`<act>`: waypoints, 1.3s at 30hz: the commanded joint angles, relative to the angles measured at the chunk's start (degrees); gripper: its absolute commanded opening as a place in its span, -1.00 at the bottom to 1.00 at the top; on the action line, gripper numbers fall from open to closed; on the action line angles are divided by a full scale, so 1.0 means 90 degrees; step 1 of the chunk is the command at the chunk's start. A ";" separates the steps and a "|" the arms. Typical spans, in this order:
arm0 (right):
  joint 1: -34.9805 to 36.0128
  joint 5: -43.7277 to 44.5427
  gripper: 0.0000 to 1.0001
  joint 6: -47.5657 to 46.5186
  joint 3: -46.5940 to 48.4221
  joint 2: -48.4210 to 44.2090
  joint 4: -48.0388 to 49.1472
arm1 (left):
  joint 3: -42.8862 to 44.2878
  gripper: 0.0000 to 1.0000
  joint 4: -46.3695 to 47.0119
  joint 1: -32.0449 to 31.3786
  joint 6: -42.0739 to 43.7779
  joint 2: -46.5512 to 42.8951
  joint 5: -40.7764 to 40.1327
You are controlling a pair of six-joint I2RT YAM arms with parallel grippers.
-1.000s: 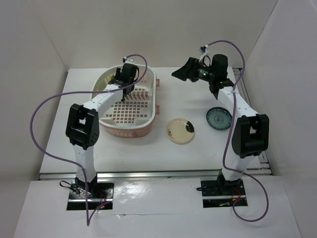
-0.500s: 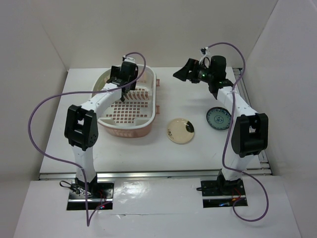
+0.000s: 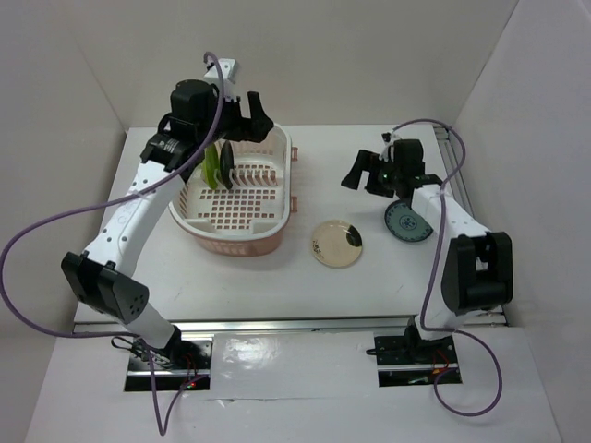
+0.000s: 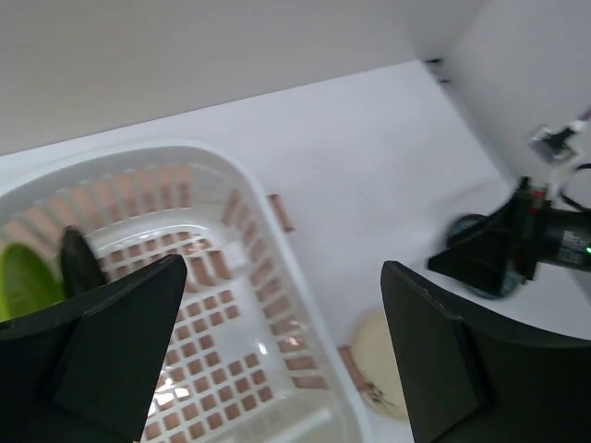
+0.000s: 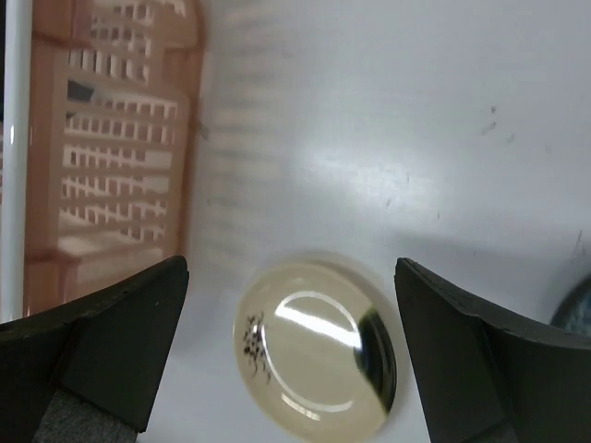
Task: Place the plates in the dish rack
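The dish rack (image 3: 242,221) stands at the left of the table, with a lime green plate (image 3: 211,167) and a black plate (image 3: 224,163) on edge among its dividers. My left gripper (image 3: 246,116) hangs open and empty above the rack's far end. In the left wrist view the green plate (image 4: 22,281) and the black plate (image 4: 78,262) show at the left inside the rack (image 4: 277,277). The cream plate (image 3: 337,243) lies flat on the table, and the teal plate (image 3: 407,221) lies to its right. My right gripper (image 3: 361,173) is open above the cream plate (image 5: 319,351).
White walls close in the table on the left, back and right. The right arm (image 4: 503,251) shows in the left wrist view beyond the rack. The rack's salmon handle (image 3: 295,201) faces the cream plate. The teal plate's edge (image 5: 578,305) shows at the right of the right wrist view.
My left gripper has opened and risen out of the rack, with the green and black plates left standing in it. My right gripper has come down and nearer, over the cream plate.
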 commanded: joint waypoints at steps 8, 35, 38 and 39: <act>0.0044 0.0084 0.95 0.0247 -0.1979 -0.2728 -0.0810 | -0.0546 1.00 0.0155 -0.0381 -0.1004 -0.0225 0.2171; 0.0191 0.0191 0.56 0.0482 -0.3377 -0.1540 0.0595 | -0.0011 1.00 0.0097 -0.0440 -0.1238 -0.0186 0.2367; 0.0191 0.0250 0.48 0.0482 -0.3377 -0.1353 0.0770 | -0.0010 1.00 0.0096 -0.0440 -0.1238 -0.0186 0.2367; 0.0191 0.0250 0.44 0.0482 -0.3377 -0.1276 0.0771 | -0.0010 1.00 0.0096 -0.0440 -0.1238 -0.0128 0.2367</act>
